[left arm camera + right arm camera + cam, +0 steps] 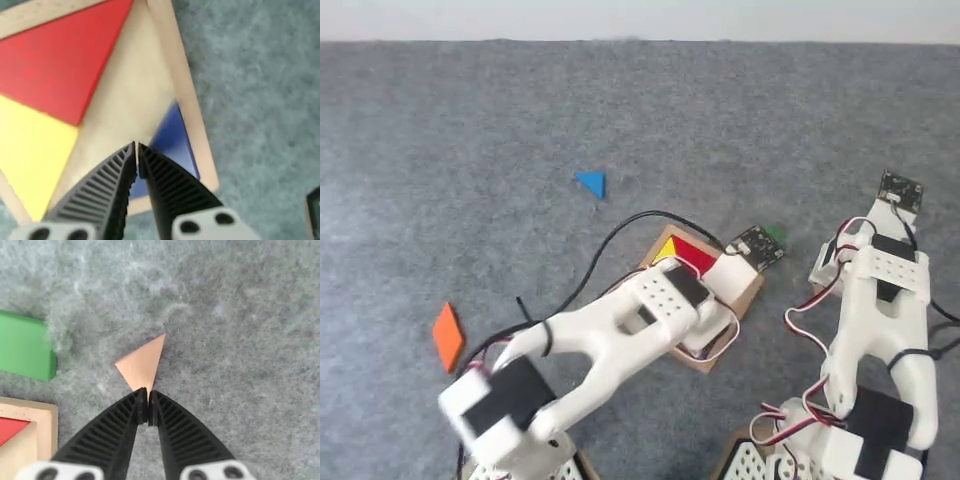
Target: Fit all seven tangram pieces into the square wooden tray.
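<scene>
The square wooden tray (192, 100) holds a red piece (55, 60), a yellow piece (30, 155) and a dark blue piece (172, 142) against its rim. My left gripper (136, 146) is shut just above the tray floor, beside the blue piece, with nothing between its fingers. My right gripper (148, 392) is shut, its tips at one corner of a flat tan triangle (142, 362) on the carpet. A green piece (25, 347) lies close by, near the tray's corner (30, 412). In the high view the left arm (660, 300) covers most of the tray (748, 296).
A light blue triangle (591, 183) lies on the grey carpet well behind the tray. An orange parallelogram (448, 335) sits far to the left. The right arm (880, 280) stands right of the tray, with the green piece (775, 234) between them.
</scene>
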